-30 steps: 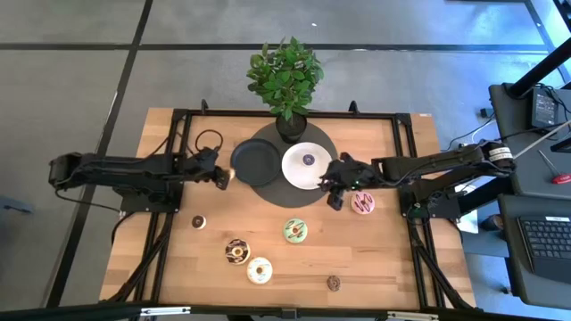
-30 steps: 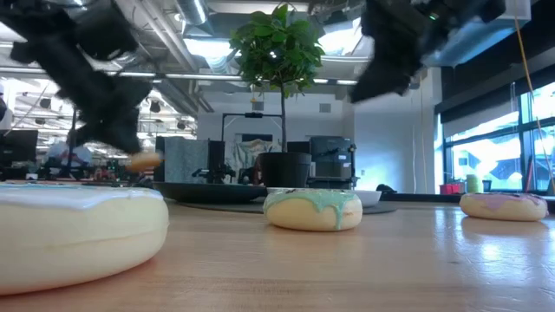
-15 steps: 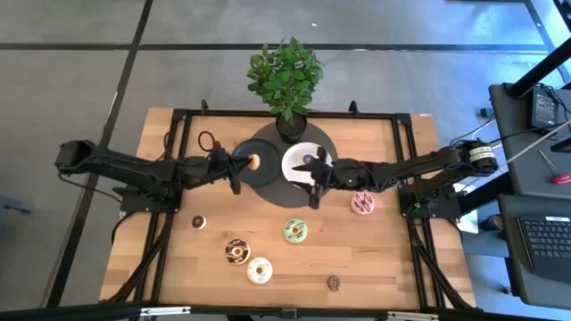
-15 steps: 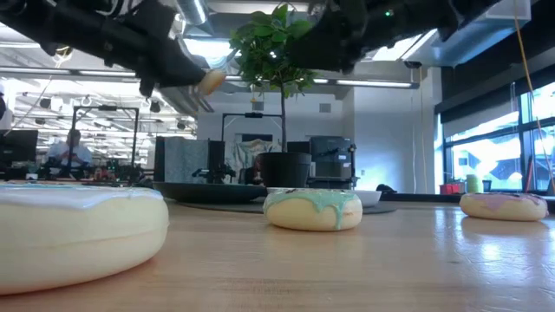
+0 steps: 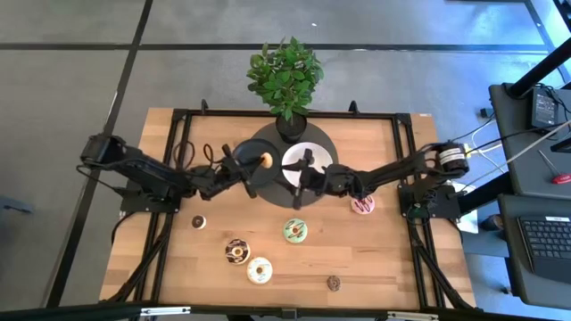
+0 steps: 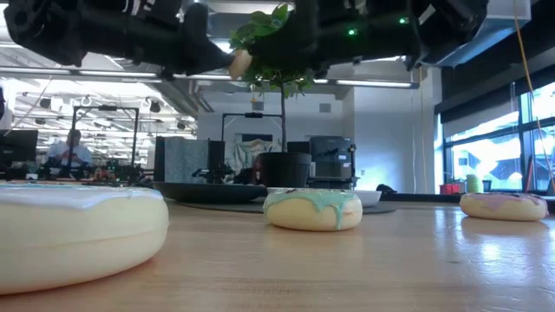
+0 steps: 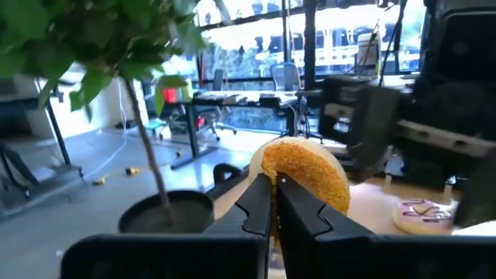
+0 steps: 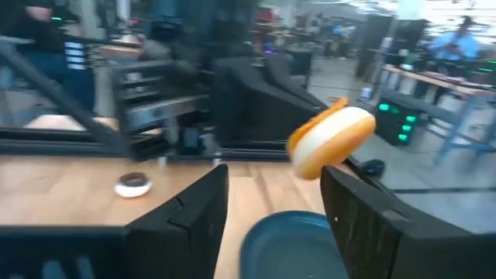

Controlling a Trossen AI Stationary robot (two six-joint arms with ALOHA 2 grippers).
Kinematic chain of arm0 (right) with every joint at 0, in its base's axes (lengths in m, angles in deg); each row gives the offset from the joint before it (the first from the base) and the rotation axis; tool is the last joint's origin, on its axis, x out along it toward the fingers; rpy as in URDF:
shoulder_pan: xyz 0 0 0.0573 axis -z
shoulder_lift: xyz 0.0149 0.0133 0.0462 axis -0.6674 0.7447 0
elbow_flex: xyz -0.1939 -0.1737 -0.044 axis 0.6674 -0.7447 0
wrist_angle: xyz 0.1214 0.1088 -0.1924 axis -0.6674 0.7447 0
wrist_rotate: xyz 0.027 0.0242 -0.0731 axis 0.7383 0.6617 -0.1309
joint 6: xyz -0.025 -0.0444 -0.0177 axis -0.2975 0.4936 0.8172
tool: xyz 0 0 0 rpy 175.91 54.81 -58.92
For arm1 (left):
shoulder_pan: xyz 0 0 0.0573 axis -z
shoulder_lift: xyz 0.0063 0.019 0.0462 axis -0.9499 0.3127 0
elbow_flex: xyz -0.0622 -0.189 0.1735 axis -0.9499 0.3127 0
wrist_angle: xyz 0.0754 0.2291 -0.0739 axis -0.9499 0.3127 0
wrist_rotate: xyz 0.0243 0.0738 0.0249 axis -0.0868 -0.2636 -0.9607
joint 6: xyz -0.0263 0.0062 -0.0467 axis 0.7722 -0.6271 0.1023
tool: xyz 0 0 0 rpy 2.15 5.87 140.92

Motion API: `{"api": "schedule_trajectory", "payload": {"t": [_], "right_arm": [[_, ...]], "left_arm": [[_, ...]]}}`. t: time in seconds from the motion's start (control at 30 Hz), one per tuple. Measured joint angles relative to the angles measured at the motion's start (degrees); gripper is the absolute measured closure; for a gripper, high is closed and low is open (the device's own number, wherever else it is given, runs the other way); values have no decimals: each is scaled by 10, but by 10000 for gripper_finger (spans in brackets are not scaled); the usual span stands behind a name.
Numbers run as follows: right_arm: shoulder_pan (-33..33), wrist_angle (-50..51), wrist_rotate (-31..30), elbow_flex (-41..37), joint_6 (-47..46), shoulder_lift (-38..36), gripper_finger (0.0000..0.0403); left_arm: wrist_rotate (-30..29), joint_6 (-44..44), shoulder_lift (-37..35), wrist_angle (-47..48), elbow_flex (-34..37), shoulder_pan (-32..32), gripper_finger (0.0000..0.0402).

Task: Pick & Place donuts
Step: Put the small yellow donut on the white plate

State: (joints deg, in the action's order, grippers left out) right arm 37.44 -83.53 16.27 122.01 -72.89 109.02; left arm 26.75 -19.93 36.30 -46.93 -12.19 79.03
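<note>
My left gripper (image 5: 259,164) is shut on a tiny orange-brown donut (image 5: 266,160), high over the black plate (image 5: 250,175); it also shows in the low view (image 6: 240,62) and the right wrist view (image 8: 333,139). My right gripper (image 5: 302,178) is open and empty above the white plate (image 5: 312,153), its fingers pointing at my left gripper. The pink donut (image 5: 362,203), green donut (image 5: 295,231), chocolate donut (image 5: 237,251) and cream donut (image 5: 260,270) lie flat on the table. Two tiny brown donuts (image 5: 198,221) (image 5: 333,283) lie there too. My left gripper pinches the tiny donut by its rim (image 7: 273,180) between the free ends of its two fingers (image 7: 256,203). The fingers come about level from the table's left side. The donut sticks out past the fingertips, tilted, lifted clear above the black plate.
A potted plant (image 5: 286,76) stands at the far edge behind the two plates, which rest on a dark round mat (image 5: 328,143). The two arms meet close together over the plates. Bare wood lies at the near left and near right of the table.
My left gripper has risen and gone toward the table's right, carrying the tiny donut from beside the black plate to above it. My right gripper has risen and gone toward the table's left, away from the pink donut, to above the white plate.
</note>
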Motion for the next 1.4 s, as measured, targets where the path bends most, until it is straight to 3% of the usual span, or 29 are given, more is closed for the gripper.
{"api": "schedule_trajectory", "payload": {"t": [0.37, 0.87, 1.2, 1.4], "right_arm": [[0, 7, -71, 18, -20, 12, 249], [0, 11, -68, 18, -22, 11, 375], [0, 19, -68, 19, -28, 11, 367], [0, 29, -68, 19, -33, 10, 372]], "left_arm": [[-112, -135, 81, -5, -76, 48, 395], [-124, -142, 84, -3, -85, 59, 385], [-169, -121, 83, 1, -85, 65, 364], [-193, -117, 67, 1, -85, 78, 332]]}}
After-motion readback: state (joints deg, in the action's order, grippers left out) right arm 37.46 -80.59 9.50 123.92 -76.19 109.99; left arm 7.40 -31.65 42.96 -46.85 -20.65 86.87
